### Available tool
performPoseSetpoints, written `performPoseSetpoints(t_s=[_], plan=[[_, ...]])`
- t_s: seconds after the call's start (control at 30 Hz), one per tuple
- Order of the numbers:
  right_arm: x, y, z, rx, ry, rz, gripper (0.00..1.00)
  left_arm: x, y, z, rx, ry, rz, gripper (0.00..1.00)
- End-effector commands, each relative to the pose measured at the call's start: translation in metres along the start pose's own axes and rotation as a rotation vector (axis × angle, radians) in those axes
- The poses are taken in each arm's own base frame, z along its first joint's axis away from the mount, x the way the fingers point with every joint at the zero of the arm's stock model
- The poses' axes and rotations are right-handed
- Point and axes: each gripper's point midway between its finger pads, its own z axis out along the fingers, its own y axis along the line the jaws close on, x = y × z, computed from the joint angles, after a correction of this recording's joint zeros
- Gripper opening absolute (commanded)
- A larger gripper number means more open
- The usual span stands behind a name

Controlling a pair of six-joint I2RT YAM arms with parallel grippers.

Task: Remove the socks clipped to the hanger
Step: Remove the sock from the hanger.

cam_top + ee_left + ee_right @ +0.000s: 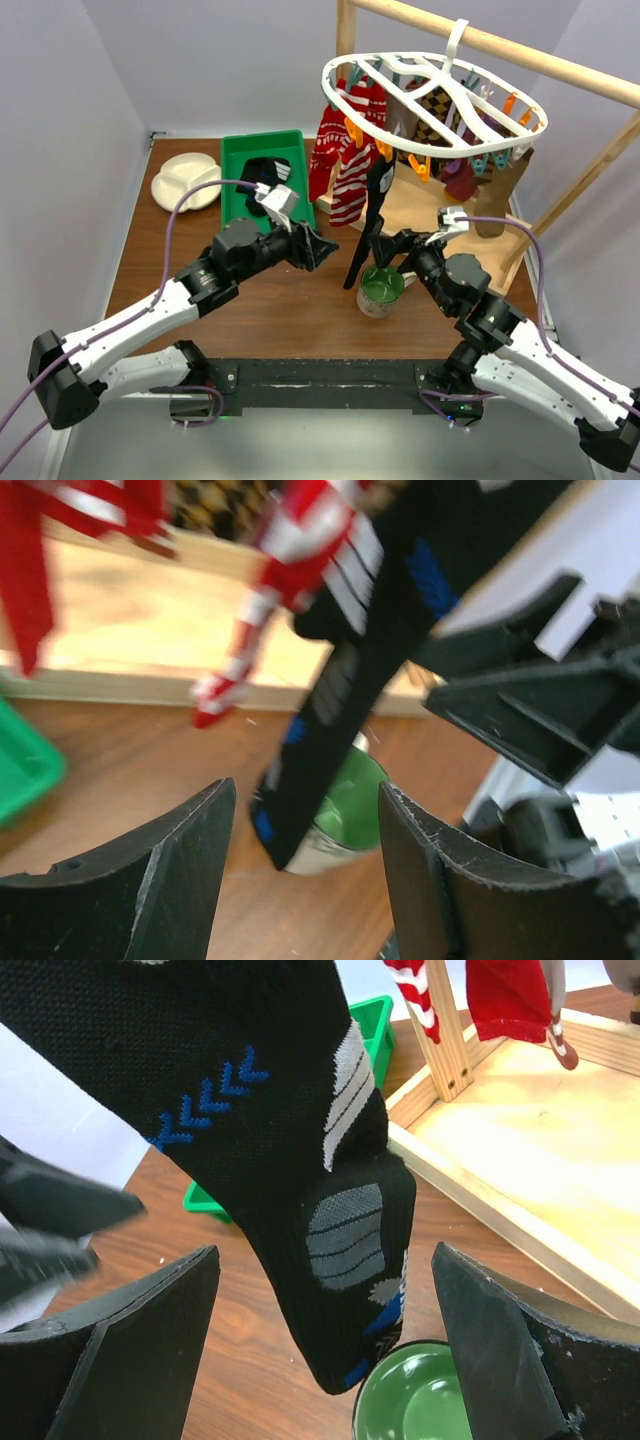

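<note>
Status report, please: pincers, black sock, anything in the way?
Left pincer open, near long black fabric sock. Right pincer open, sock toe framed between fingers. Sock clipped on white plastic oval hanger. Green mug underneath.

Robotics laboratory test cell, not a dwelling. Evidence: left arm (150,310) and right arm (530,355) bolted to a black base rail (320,378) at the edge of a small wooden tabletop (290,305), boxed in by plain partition walls (60,120). Staged household props: green bin (235,165) beyond the left jaws, clip hanger (430,100) above and beyond the right jaws, hung from a wooden pole frame (590,85).
</note>
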Motion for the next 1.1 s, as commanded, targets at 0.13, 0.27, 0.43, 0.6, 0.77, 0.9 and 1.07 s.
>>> performPoseSetpoints(t_s=[0.13,0.27,0.43,0.6,0.77,0.9,1.07], plan=[[-0.007,-0.022,-0.015,0.088,-0.052,0.053,0.91,-0.010,-0.049,0.029,0.119,-0.023,0.025,0.60],[-0.014,-0.027,-0.025,0.095,-0.077,0.068,0.91,-0.014,-0.057,0.047,0.120,-0.041,0.031,0.63],[-0.014,-0.030,-0.028,0.106,-0.074,0.066,0.91,-0.031,-0.071,0.061,0.119,-0.106,0.028,0.63],[-0.012,-0.026,-0.027,0.087,-0.053,0.055,0.91,-0.044,-0.070,0.075,0.055,-0.170,0.027,0.62],[-0.012,-0.017,-0.025,0.047,-0.044,0.038,0.91,-0.056,-0.071,0.083,0.030,-0.224,0.019,0.56],[-0.012,-0.009,-0.022,0.008,-0.036,0.008,0.91,-0.062,-0.078,0.085,0.042,-0.236,0.027,0.47],[-0.015,0.001,-0.022,-0.044,-0.035,-0.013,0.91,-0.066,-0.085,0.083,0.061,-0.237,0.039,0.09]])
